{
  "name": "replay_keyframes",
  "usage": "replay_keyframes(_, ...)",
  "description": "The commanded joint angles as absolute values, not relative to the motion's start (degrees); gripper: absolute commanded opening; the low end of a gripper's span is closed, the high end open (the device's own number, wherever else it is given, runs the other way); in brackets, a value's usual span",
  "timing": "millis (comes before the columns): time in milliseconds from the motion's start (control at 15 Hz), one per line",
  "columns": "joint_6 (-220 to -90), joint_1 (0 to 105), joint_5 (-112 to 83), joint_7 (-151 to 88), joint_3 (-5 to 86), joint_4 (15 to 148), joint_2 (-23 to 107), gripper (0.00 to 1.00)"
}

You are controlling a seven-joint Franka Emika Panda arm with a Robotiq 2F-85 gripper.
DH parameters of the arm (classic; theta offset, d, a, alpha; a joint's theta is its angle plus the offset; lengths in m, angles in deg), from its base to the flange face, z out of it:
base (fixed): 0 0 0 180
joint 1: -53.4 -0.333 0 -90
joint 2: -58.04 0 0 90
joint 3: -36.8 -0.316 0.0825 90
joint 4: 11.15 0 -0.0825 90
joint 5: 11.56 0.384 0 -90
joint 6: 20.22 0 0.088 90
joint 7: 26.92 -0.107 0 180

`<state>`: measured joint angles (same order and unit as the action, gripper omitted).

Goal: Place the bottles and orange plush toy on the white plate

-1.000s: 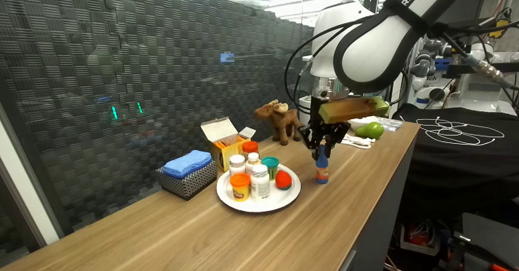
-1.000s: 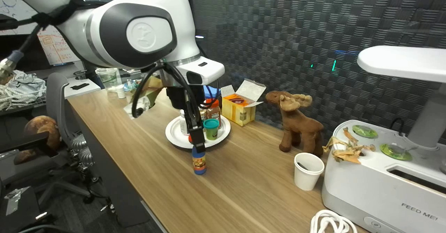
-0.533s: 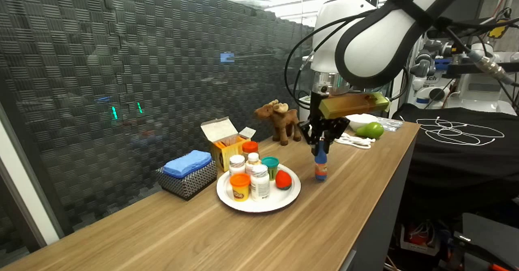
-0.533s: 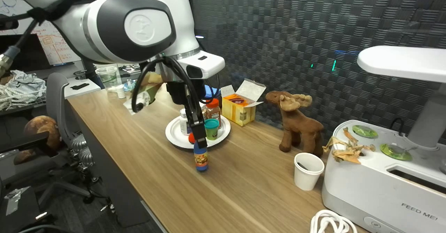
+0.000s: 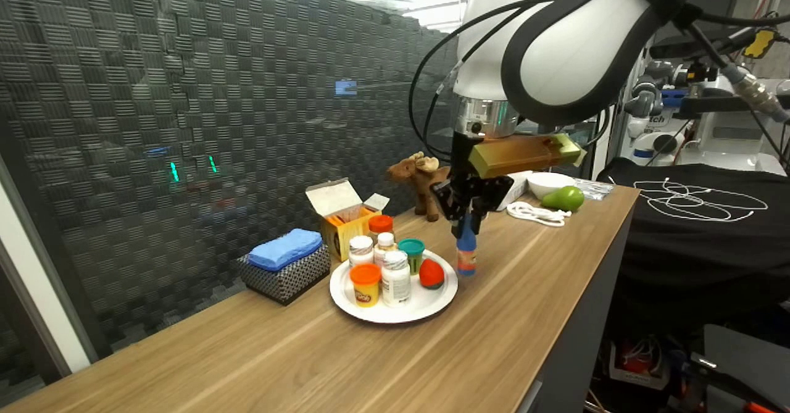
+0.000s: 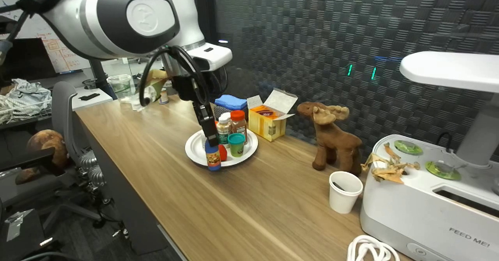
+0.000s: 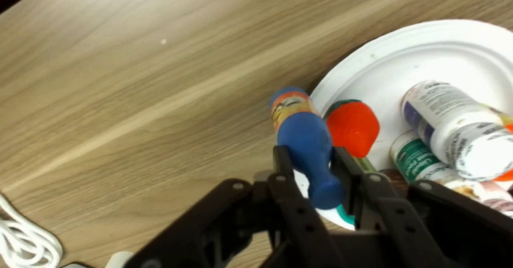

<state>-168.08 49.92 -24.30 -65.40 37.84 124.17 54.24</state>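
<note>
My gripper (image 7: pixel 311 156) is shut on a blue bottle (image 7: pixel 304 136) with an orange label; its fingers are around the upper body. The gripper (image 5: pixel 466 228) holds the bottle (image 5: pixel 467 260) roughly upright at the rim of the white plate (image 5: pixel 395 318); its height is hard to judge. The red-orange toy (image 7: pixel 354 127) lies on the plate just beside the held bottle. White bottles (image 5: pixel 395 281), a green-labelled bottle (image 6: pixel 223 133), a red-capped jar (image 6: pixel 238 125), an orange-lidded tub (image 5: pixel 366 286) and a teal-lidded tub (image 6: pixel 236 145) stand on the plate.
An open yellow carton (image 6: pixel 269 122) and a dark box with a blue cloth (image 5: pixel 286 252) stand behind the plate. A brown plush moose (image 6: pixel 331 140), a paper cup (image 6: pixel 345 192), a white cord (image 5: pixel 538 213) and a green fruit (image 5: pixel 563 199) are also on the table.
My gripper has carried the blue bottle toward the plate, from over the table to the plate's rim beside the red-orange toy. The things on the plate have not moved.
</note>
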Motion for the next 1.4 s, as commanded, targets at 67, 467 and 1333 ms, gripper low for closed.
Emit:
replay_keyframes(67, -167.6, 48.0, -22.8, -65.2, 35.1, 121.8, 53.0, 0.15)
replay_keyframes(467, -168.0, 46.8, -21.0, -63.5, 34.1, 117.8, 49.1, 0.15)
replay_keyframes(1333, -170.8, 45.8, -20.1, -64.2, 37.1, 112.9, 42.9, 0.15)
